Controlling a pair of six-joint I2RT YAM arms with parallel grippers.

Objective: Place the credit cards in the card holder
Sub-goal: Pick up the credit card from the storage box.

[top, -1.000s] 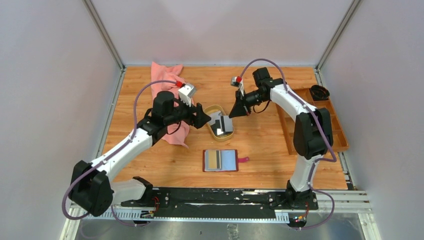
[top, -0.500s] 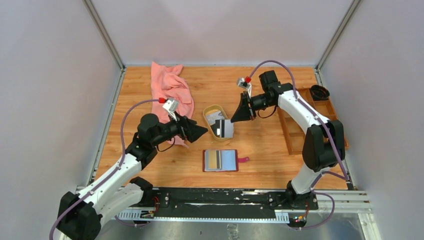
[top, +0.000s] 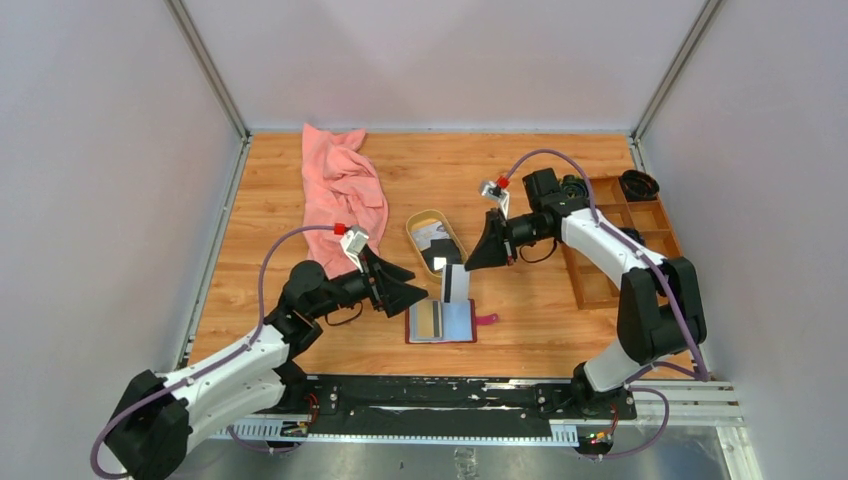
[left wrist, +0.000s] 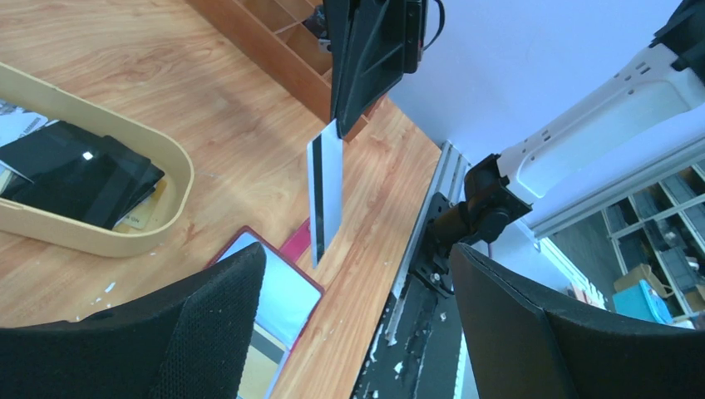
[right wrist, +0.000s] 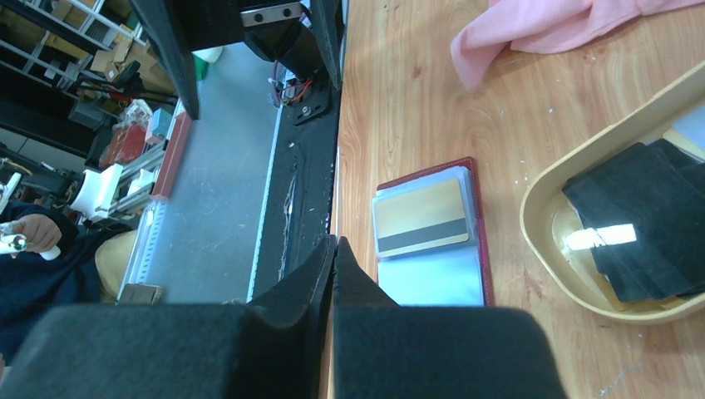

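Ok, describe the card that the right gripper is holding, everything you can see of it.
The card is thin, flat and rectangular, white or pale grey, with a black stripe along one long edge; it looks like plastic. It hangs upright, long side vertical, pinched at its top end by the shut right gripper. Its lower end is at the edge of the open card holder; whether they touch cannot be told. Nothing else touches it.

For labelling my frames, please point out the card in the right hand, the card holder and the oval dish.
held card [left wrist: 331, 195]: left wrist view, white face beside the stripe.
card holder [right wrist: 432, 283]: right wrist view, pale blue panel.
oval dish [left wrist: 179, 174]: left wrist view, rim.
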